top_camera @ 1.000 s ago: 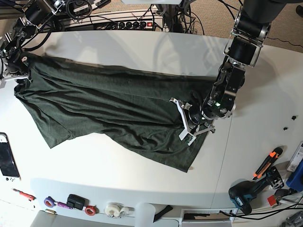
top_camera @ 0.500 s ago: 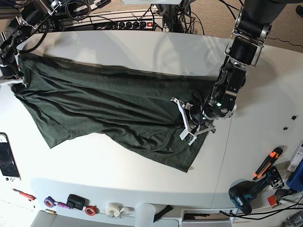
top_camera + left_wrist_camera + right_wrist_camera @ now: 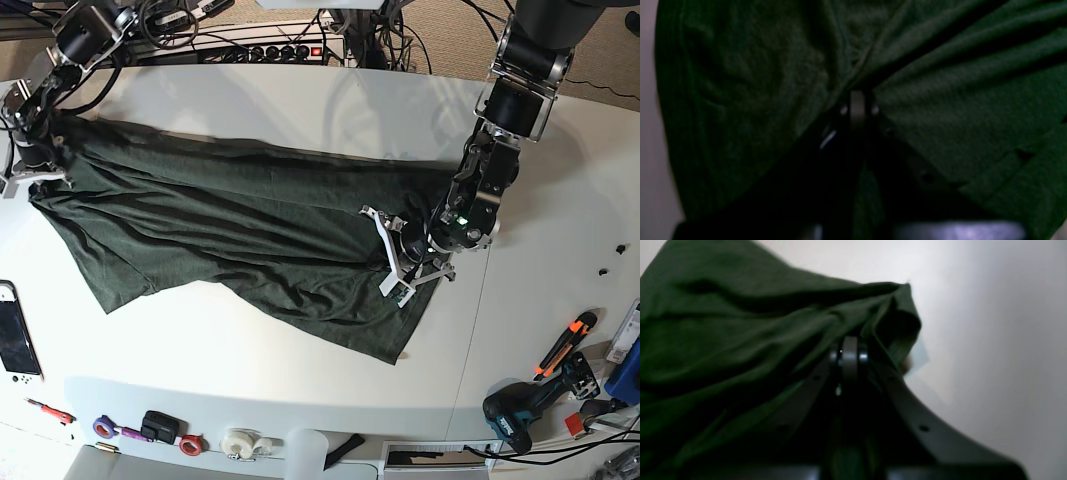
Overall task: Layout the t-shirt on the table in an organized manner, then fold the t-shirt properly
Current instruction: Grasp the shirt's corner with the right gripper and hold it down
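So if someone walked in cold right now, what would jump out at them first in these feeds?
The dark green t-shirt stretched wrinkled across the white table, pinched at both ends. The right gripper is shut on fabric at the base view's far left edge; the left gripper clamps it near the middle-right. Tools, including an orange-handled cutter, clutter the lower right.

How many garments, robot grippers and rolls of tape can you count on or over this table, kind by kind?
Garments: 1, the t-shirt
Grippers: 2, left gripper and right gripper, both clamped on the shirt
Tape rolls: 3, purple, red and white tape rolls
Total: 6
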